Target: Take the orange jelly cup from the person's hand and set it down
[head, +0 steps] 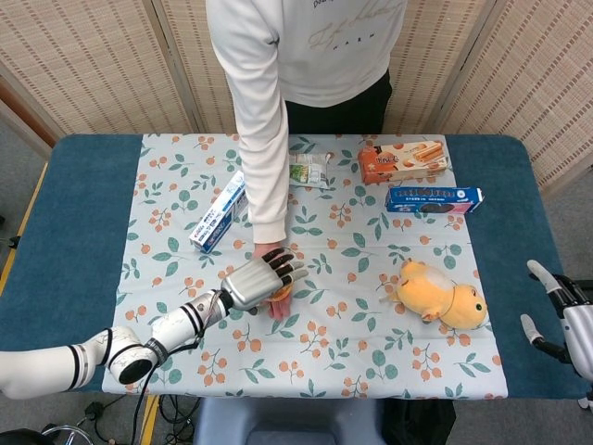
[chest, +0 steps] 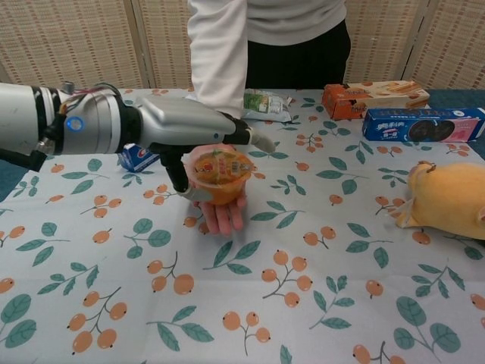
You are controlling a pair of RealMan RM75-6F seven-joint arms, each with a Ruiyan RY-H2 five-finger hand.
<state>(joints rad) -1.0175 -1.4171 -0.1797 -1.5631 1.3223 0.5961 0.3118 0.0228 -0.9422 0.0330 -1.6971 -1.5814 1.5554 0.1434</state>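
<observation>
The orange jelly cup (chest: 220, 174) rests on the person's upturned palm (chest: 221, 216) over the middle of the tablecloth. My left hand (chest: 186, 130) reaches in from the left and brackets the cup: its fingers stretch across the cup's far rim and its thumb (chest: 184, 186) lies low at the cup's left side. The fingers are spread, and I see no firm grip. In the head view my left hand (head: 258, 279) covers most of the cup. My right hand (head: 554, 311) hangs at the table's right edge, fingers apart, holding nothing.
A toothpaste box (chest: 137, 158) lies behind my left arm. A snack packet (chest: 265, 105), an orange biscuit box (chest: 375, 97) and a blue cookie box (chest: 424, 123) line the far side. A yellow plush toy (chest: 447, 199) sits at the right. The person stands at the far edge.
</observation>
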